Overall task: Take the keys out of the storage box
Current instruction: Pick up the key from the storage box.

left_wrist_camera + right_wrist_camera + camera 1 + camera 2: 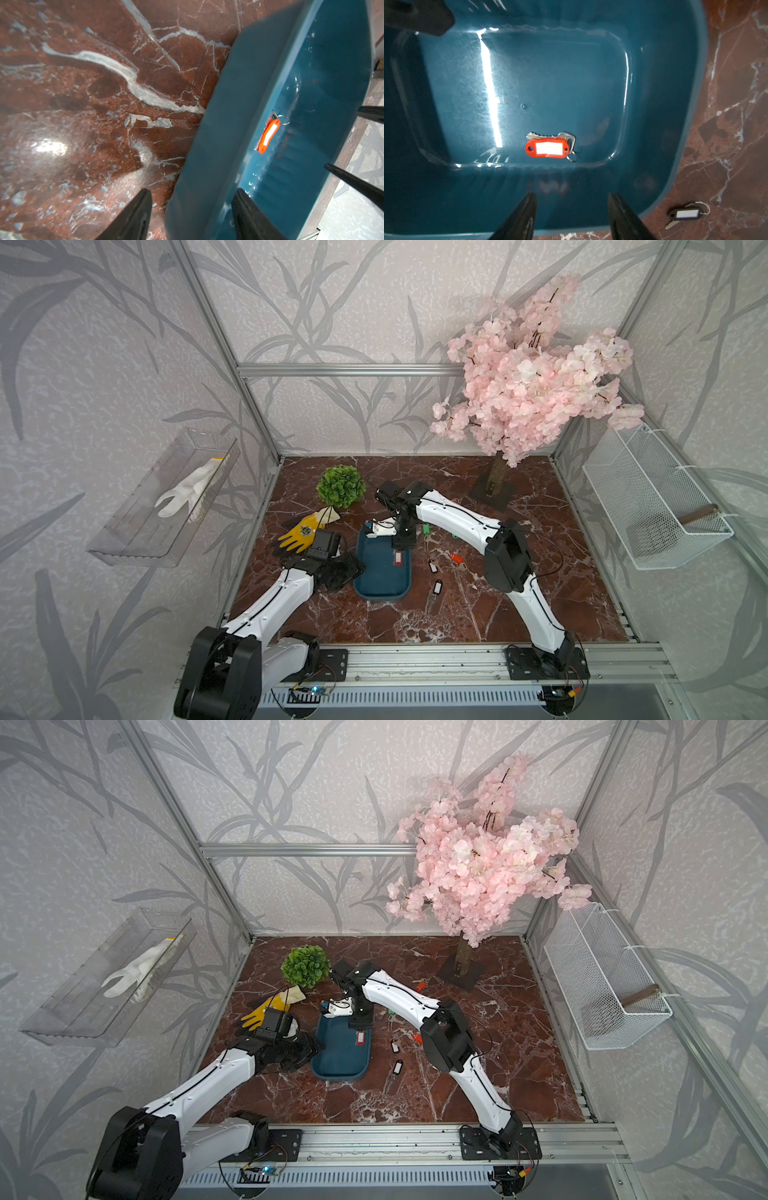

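The job looks nearly finished: only one key is visible inside the storage box (380, 585), a red-tagged key (548, 148) lying flat on the box floor close to the wall nearest the right wrist camera, its silver blade tucked beside the tag and its ring at one end. The rest of the box floor that shows is bare, though the right arm covers the far end in both top views. Several keys already lie out on the worktop (540, 593), to the right of the box: two black-tagged keys (433, 566) just beside its long side, an orange-tagged key (456, 558) a little farther out, and a green-tagged key (425, 529) near the far corner. The right end effector (571, 194) hangs over the box with its fingers spread and nothing between them, pointed down toward the red tag. The left end effector (192, 191) is also spread, straddling the box's wall near a corner, one finger over the worktop and one over the inside; whether it touches the wall cannot be told. What is left, by my reading, is to pinch this last key, lift it over the wall and set it down outside.
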Robot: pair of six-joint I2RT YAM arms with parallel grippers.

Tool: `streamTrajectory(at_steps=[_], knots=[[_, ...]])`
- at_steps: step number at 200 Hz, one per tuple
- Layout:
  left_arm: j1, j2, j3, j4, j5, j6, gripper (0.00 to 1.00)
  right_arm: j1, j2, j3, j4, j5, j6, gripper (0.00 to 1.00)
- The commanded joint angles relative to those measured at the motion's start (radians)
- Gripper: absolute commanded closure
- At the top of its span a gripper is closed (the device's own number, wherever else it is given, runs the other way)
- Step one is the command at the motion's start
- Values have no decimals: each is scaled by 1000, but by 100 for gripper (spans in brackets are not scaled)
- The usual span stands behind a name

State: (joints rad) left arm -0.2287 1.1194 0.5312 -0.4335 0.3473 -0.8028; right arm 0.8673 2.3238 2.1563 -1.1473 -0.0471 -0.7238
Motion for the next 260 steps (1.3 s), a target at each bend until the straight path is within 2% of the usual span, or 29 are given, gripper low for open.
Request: streamTrajectory(at_steps=[1, 26, 109, 243, 260], knots=[[5, 0, -17, 4, -14, -4, 35, 13, 43, 55, -86, 46, -19, 44], [5, 6, -30, 3, -30, -7, 34, 21, 74, 83, -102, 86, -23, 49], [6, 20, -40, 7, -44, -9, 34, 35, 153, 142, -117, 122, -39, 53], [8, 24, -30, -9, -55, -3, 33, 35, 218, 168, -120, 83, -47, 67], [8, 23, -27, -10, -56, -3, 33, 65, 225, 175, -118, 75, -46, 68]])
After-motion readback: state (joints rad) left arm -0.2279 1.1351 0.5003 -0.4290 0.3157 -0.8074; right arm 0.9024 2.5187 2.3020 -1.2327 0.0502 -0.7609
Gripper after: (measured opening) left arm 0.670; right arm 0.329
